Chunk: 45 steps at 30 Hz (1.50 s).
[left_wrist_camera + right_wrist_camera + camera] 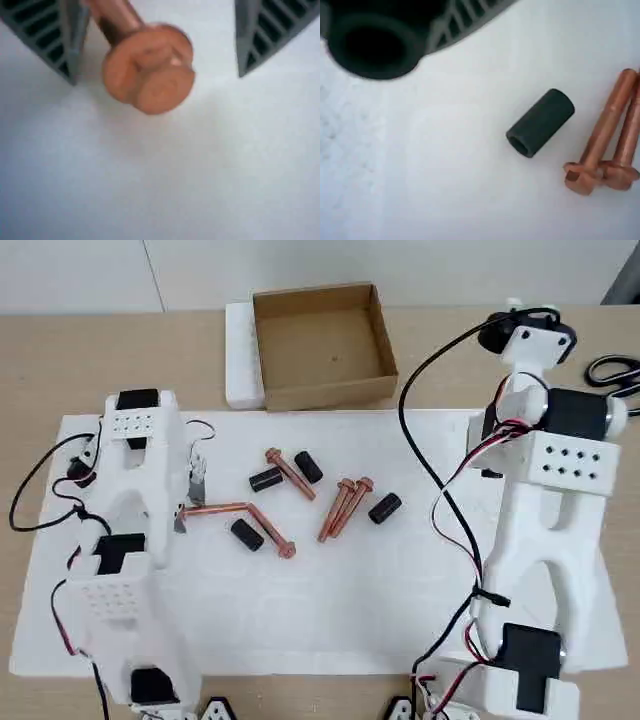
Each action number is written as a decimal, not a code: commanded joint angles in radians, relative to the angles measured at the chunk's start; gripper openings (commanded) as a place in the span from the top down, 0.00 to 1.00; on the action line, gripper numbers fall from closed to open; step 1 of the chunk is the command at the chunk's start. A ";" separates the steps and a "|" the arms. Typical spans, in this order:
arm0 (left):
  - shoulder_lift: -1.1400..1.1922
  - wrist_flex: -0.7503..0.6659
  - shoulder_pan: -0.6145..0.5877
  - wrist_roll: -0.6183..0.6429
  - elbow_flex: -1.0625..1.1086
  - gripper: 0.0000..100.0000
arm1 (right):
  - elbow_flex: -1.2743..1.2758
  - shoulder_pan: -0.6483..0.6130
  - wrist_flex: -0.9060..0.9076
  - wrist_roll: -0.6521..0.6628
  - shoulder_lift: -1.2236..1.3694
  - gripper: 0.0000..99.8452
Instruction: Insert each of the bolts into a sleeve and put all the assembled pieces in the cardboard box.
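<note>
Copper bolts and black sleeves lie scattered on the white mat (330, 610). My left gripper (157, 77) is open at the mat's left side, low over the mat, and the head of one copper bolt (149, 67) sits between its fingers, nearer one of them. That bolt (215, 508) stretches right from the left gripper (190, 500). My right gripper (375, 45) is shut on a black sleeve (370, 47), seen end-on above the mat. Beyond it lie a loose sleeve (540, 122) and a pair of bolts (605, 140). The cardboard box (325, 345) stands at the back.
Other sleeves (265, 479) (308, 467) (246, 534) and bolts (290, 473) (270, 528) lie mid-mat. A white foam block (243, 355) adjoins the box's left side. Scissors (615, 370) rest at the table's right edge. The right arm (545, 470) stands over the mat's right side.
</note>
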 commanded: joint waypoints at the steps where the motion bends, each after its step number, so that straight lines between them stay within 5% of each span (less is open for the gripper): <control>1: 0.031 0.020 0.041 0.006 0.008 0.80 | -0.014 0.002 -0.008 -0.008 -0.051 1.00; 21: 0.031 0.020 0.052 -0.005 -0.074 0.97 | -0.014 0.002 -0.007 -0.008 -0.053 1.00; 31: 0.031 0.021 0.052 -0.209 -0.262 0.99 | -0.014 0.002 -0.008 -0.008 -0.053 1.00; 45: 0.032 0.021 0.064 -1.059 -0.323 0.99 | -0.014 0.001 -0.007 -0.008 -0.053 1.00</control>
